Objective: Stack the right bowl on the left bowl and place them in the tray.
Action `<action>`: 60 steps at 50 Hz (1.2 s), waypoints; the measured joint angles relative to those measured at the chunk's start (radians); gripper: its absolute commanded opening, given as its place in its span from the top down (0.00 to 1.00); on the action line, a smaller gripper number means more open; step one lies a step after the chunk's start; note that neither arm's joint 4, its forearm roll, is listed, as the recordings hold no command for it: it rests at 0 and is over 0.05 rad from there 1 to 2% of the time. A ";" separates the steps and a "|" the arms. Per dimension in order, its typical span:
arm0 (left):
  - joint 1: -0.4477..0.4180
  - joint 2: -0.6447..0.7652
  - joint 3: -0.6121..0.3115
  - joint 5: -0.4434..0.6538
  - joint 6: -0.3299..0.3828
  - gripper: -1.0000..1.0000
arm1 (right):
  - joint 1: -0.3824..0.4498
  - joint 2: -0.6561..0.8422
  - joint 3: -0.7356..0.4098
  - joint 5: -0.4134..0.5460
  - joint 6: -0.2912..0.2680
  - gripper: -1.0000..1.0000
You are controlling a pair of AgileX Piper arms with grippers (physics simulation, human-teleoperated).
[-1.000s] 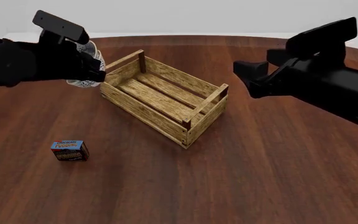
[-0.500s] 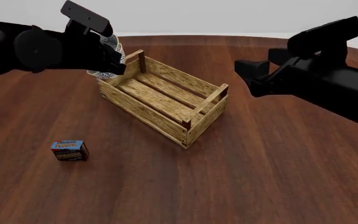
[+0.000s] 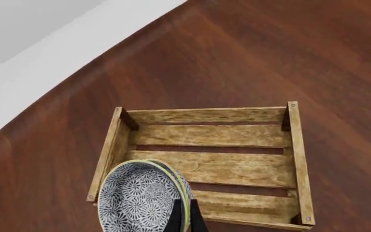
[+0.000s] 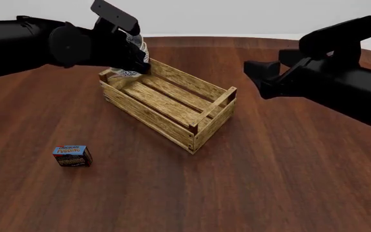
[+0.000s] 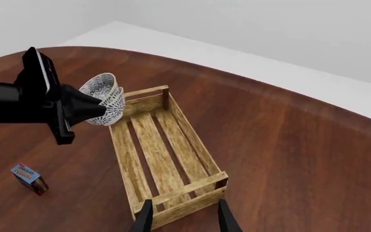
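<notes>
Nearest the camera, at about 7 o'clock on the dark, wood-grained desk, a small blue-topped pudding box sits well apart from the work. At centre stands the tray, a rectangular crate of pale, rough slats with corner posts and a raised bar at each end. The right gripper hangs off the tray's 3 o'clock end, its jaws apart and holding nothing. Farther back, at about 11 o'clock, the left gripper has its jaws clamped on the rim of the stacked pair, the right bowl nested in the left bowl, carried tilted in the air above the tray's far end; both are small, round and white, thickly speckled with blue-grey flowers. The stacking looks finished and the placing is in hand. The next move probably calls for levelling the bowls, lowering them onto the slats between the end bars, then parting the jaws.
</notes>
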 measured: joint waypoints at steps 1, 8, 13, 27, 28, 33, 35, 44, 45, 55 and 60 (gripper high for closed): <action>-0.002 0.006 -0.005 -0.001 0.001 1.00 | 0.000 0.000 0.000 0.000 0.001 0.00; -0.015 0.046 -0.037 -0.002 0.009 1.00 | -0.002 0.005 -0.002 -0.002 0.003 0.00; -0.022 0.072 -0.055 -0.004 0.018 1.00 | -0.003 0.012 -0.003 -0.006 0.005 0.00; -0.041 0.134 -0.097 -0.007 0.049 1.00 | -0.007 0.046 -0.003 -0.024 0.005 0.00; -0.042 0.138 -0.098 -0.009 0.052 1.00 | -0.007 0.049 -0.004 -0.025 0.005 0.00; -0.047 0.160 -0.107 -0.016 0.068 1.00 | -0.011 0.063 -0.004 -0.033 0.005 0.00; -0.049 0.168 -0.110 -0.018 0.073 1.00 | -0.012 0.069 -0.004 -0.037 0.005 0.00; -0.058 0.203 -0.119 -0.032 0.091 1.00 | -0.015 0.089 -0.004 -0.049 0.004 0.00; -0.058 0.207 -0.119 -0.034 0.092 1.00 | -0.015 0.091 -0.004 -0.050 0.004 0.00; -0.062 0.241 -0.123 -0.049 0.100 1.00 | -0.016 0.102 -0.005 -0.057 0.004 0.00; -0.064 0.256 -0.123 -0.058 0.102 1.00 | -0.016 0.105 -0.006 -0.058 0.005 0.00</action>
